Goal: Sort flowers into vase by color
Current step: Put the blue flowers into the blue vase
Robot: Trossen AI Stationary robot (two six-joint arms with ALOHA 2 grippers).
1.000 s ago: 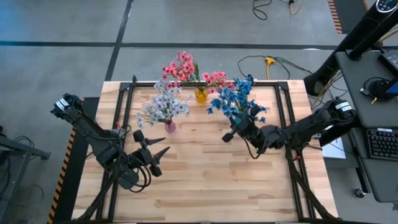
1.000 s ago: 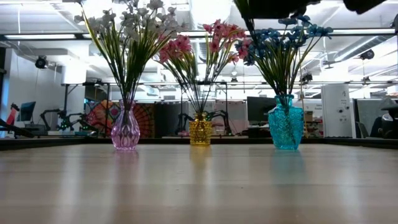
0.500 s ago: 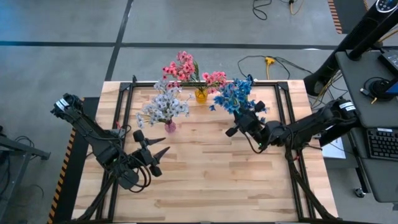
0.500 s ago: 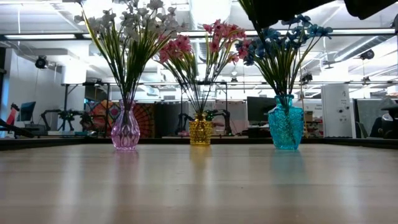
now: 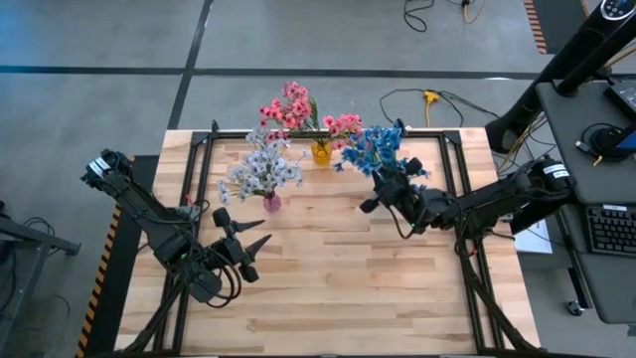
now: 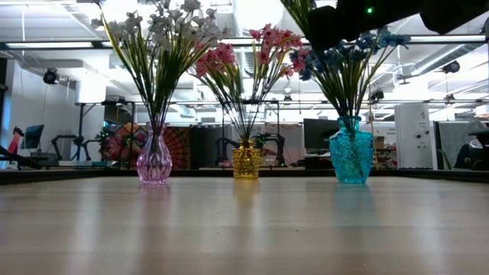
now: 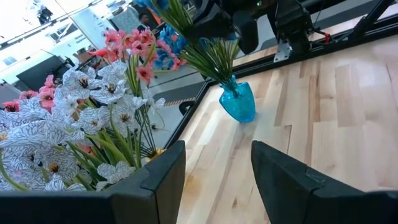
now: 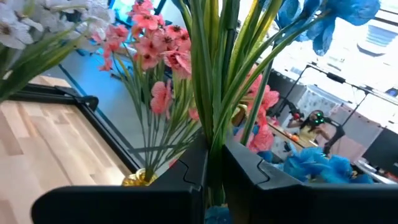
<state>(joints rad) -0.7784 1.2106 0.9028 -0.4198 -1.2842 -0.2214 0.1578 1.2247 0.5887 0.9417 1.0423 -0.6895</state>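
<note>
Standing in a row at the back of a wooden surface (image 5: 328, 268) are three vases of artificial flowers, with the yellow vase (image 6: 246, 160) in the middle as the landmark. It holds pink flowers (image 6: 244, 57). To one side of it, a little nearer the front, a pink vase (image 6: 153, 159) holds pale white-lavender flowers (image 6: 164, 27). To the other side, a blue vase (image 6: 351, 151) holds bright blue flowers (image 6: 348, 50).

Reaching toward the blue vase from the side away from the yellow vase, the right gripper (image 5: 381, 191) sits among the blue flowers, above the vase. Its fingers (image 8: 245, 171) are pressed together on a bundle of green stems (image 8: 214, 81), pinching them between the pads. From the right wrist camera, blue blossoms show around the stems and the pink flowers stand just beyond.

Well away from the yellow vase, toward the front of the surface on the pink vase's side, the left gripper (image 5: 253, 246) waits well above the surface. Its fingers (image 7: 161, 177) are spread with nothing between them, pointing toward the row of vases.
</note>
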